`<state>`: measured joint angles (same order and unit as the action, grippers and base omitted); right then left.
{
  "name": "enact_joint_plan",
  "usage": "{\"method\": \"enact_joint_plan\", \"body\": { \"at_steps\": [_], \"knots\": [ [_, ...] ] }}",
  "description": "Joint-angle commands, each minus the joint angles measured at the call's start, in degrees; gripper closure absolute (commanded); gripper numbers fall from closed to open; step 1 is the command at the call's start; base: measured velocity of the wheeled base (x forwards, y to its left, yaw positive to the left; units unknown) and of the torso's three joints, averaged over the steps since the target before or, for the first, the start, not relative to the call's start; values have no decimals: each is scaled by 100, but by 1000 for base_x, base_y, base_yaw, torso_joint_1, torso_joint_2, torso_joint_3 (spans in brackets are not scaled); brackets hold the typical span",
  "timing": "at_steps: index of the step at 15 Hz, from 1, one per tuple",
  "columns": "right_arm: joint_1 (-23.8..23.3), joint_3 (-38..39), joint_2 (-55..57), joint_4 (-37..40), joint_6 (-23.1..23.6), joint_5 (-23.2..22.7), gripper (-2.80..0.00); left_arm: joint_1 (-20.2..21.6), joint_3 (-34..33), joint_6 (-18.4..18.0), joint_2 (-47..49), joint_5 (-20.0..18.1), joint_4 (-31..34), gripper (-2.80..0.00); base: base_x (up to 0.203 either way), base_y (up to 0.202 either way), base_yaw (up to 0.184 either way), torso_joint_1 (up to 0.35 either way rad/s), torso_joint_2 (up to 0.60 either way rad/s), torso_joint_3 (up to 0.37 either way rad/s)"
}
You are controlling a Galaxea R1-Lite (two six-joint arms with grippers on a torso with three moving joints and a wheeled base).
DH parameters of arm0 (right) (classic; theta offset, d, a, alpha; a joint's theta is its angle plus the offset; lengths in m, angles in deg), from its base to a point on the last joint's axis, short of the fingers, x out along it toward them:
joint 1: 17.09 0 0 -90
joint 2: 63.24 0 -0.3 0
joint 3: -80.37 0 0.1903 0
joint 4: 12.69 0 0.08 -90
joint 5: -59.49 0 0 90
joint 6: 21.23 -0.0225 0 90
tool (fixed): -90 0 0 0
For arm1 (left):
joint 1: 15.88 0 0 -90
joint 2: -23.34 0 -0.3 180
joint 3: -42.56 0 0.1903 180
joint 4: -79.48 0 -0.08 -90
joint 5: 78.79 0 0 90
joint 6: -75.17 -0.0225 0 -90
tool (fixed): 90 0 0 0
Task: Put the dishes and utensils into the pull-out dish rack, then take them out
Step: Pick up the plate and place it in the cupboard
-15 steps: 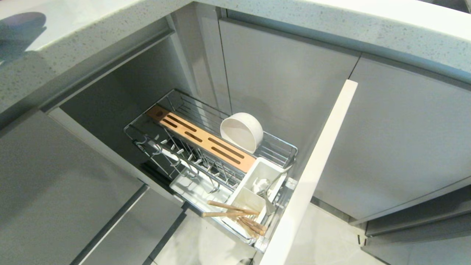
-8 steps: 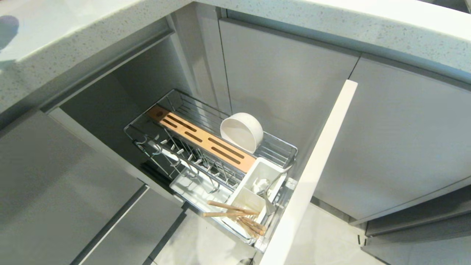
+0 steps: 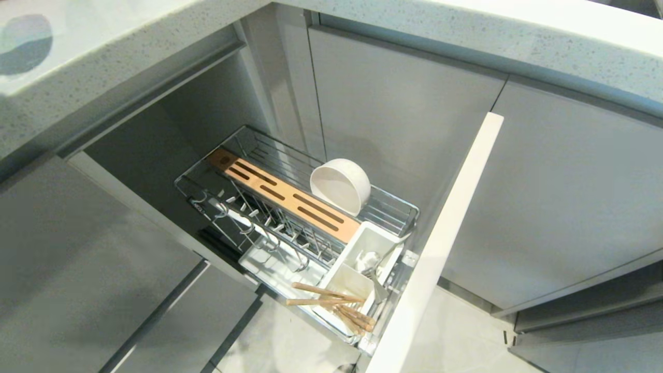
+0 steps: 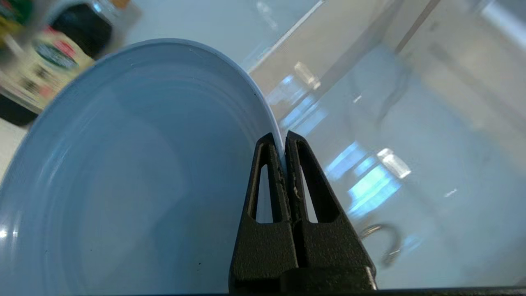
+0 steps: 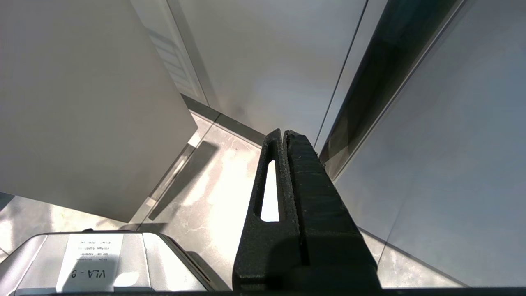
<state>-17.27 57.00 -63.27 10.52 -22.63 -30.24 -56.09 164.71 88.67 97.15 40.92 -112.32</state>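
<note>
In the pull-out dish rack [image 3: 248, 155], the chopsticks [image 3: 331, 303] lean in the nearest pocket of the white caddy [image 3: 386, 238], the spoon [image 3: 374, 269] stands in the pocket just behind, and farther back the white bowl [image 3: 340, 185] rests tilted beside the wooden strip [image 3: 282, 196]. Up at the worktop [image 3: 129, 31], the left claw [image 4: 284, 142] is pinched on the rim of the pale blue plate [image 4: 123, 172]. The right claw [image 5: 284, 133] hangs with its fingers pressed together, empty, near the floor [image 5: 213, 181].

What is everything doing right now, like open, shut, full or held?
Rack: pulled out.
Bowl: in rack, on its side.
Chopsticks: in caddy, ends sticking out.
Spoon: in caddy.
Plate: held by rim.
Left end effector: shut on plate.
Right end effector: shut, empty, parked.
</note>
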Motion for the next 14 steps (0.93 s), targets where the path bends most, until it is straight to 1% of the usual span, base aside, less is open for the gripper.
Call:
{"method": "enact_joint_plan", "body": {
  "at_steps": [1, 2, 3, 5, 6, 8, 10, 11, 12, 14],
  "knots": [
    [1, 9, -19, -2, -2, 0, 0, -539, -801, 7, 9, 181, -1288, 0, 0, 0, 0, 0, 0, 0],
    [1, 9, -24, -2, -3, 0, 0, -826, -951, -50, 7, 205, -1534, 0, 0, 0, 0, 0, 0, 0],
    [1, 9, -23, -2, -1, 0, 0, -1206, -1105, -160, 12, 215, -1748, 0, 0, 0, 0, 0, 0, 0],
    [1, 9, -24, -2, -9, 0, 0, -1948, -1831, -473, 23, 224, -2302, 0, 0, 0, 0, 0, 0, 0],
    [1, 9, -24, -2, 0, 0, 0, -2275, -2082, -660, 53, 232, -2588, 0, 0, 0, 0, 0, 0, 0],
    [1, 9, -24, -2, -1, 0, 0, -3131, -2445, -1208, 223, 303, -3227, 0, 0, 0, 0, 0, 0, 0],
    [1, 9, -19, -2, -3, 0, 0, -3841, -2804, -1746, 578, 515, -3950, 0, 0, 0, 0, 0, 0, 0],
    [1, 9, -24, -2, 0, 0, 0, -4034, -3056, -1884, 773, 648, -4189, 0, 0, 0, 0, 0, 0, 0],
    [1, 9, -16, -2, -9, 0, 0, -4131, -3192, -1916, 902, 806, -4303, 0, 0, 0, 0, 0, 0, 0],
    [1, 9, -15, -2, -2, 0, 0, -4153, -3473, -1904, 1117, 1141, -4515, 0, 0, 0, 0, 0, 0, 0]
  ]
}}
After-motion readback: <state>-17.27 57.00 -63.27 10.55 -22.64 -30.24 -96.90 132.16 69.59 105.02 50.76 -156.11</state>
